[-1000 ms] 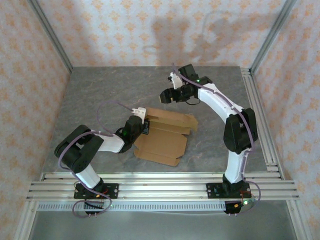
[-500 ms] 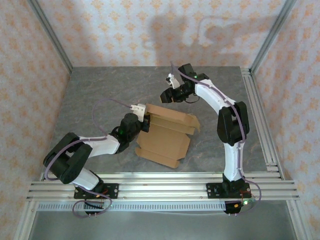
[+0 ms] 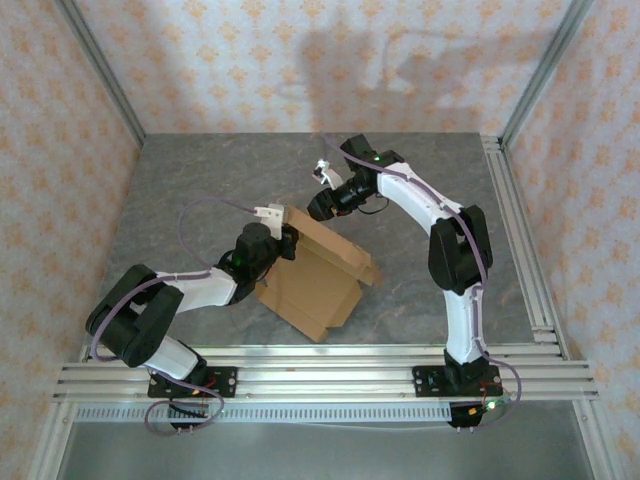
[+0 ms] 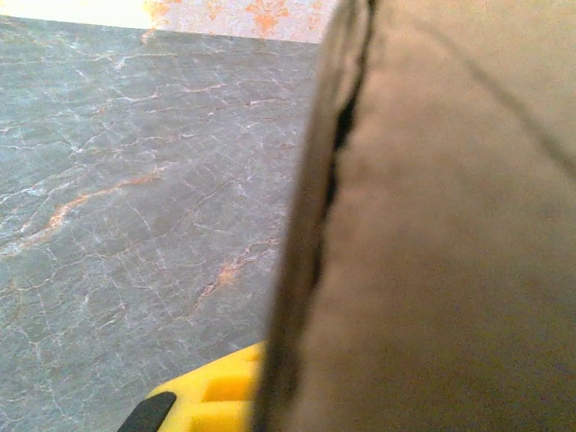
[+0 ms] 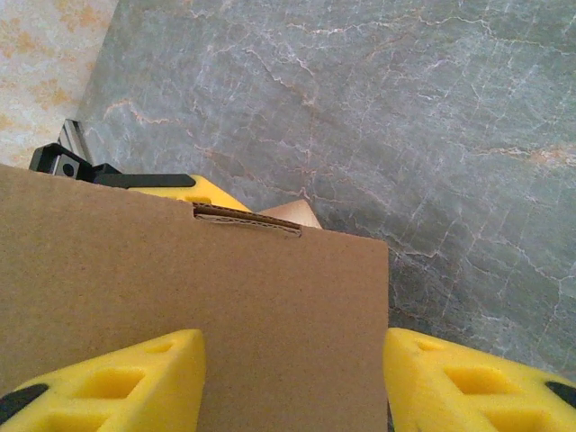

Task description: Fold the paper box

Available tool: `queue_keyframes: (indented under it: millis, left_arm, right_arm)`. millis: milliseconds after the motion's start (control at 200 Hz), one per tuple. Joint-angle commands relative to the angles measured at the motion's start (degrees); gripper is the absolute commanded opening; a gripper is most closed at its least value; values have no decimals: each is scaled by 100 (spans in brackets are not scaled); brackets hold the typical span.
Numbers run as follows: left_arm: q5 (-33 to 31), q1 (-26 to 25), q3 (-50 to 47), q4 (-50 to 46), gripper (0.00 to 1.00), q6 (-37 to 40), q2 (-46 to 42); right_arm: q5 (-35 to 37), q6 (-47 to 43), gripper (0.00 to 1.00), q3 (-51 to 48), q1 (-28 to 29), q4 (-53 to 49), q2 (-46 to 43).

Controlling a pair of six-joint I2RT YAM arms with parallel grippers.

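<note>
The paper box point(image 3: 315, 280) is a plain brown, partly folded cardboard sheet in the middle of the table, tilted with its left edge raised. My left gripper point(image 3: 283, 238) is shut on that left edge. In the left wrist view the cardboard point(image 4: 450, 225) stands close against the lens, with one yellow finger point(image 4: 211, 396) beside it. My right gripper point(image 3: 320, 205) is at the box's far corner. In the right wrist view a cardboard panel point(image 5: 225, 288) spans the gap of the right gripper point(image 5: 292, 378); its fingers stand apart, the right one at the panel's edge.
The grey marbled tabletop point(image 3: 200, 190) lies around the box. Aluminium rails run along the front point(image 3: 320, 365) and the right side point(image 3: 520, 230). Patterned walls point(image 3: 300, 60) close in the back and sides.
The box has swung and tipped up in the left gripper's hold. The right gripper has come down and left onto the box's far corner, its fingers closer together.
</note>
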Motion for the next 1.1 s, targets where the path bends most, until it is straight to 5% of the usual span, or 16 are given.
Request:
queue_keyframes:
  millis: [0, 420, 821, 1096]
  left_arm:
    - [15, 79, 246, 183, 0, -194, -28]
    - [-84, 96, 77, 33, 0, -55, -82]
    - [-192, 291, 256, -126, 0, -551, 266]
    - [-934, 334, 514, -852, 0, -662, 538]
  right_arm:
    - [-217, -259, 55, 25, 154, -289, -30]
    - [256, 1055, 65, -651, -434, 1111, -558]
    - [1737, 2673, 68, -2105, -1200, 3120, -1817]
    - [2747, 3947, 67, -3743, -1964, 4462, -2780]
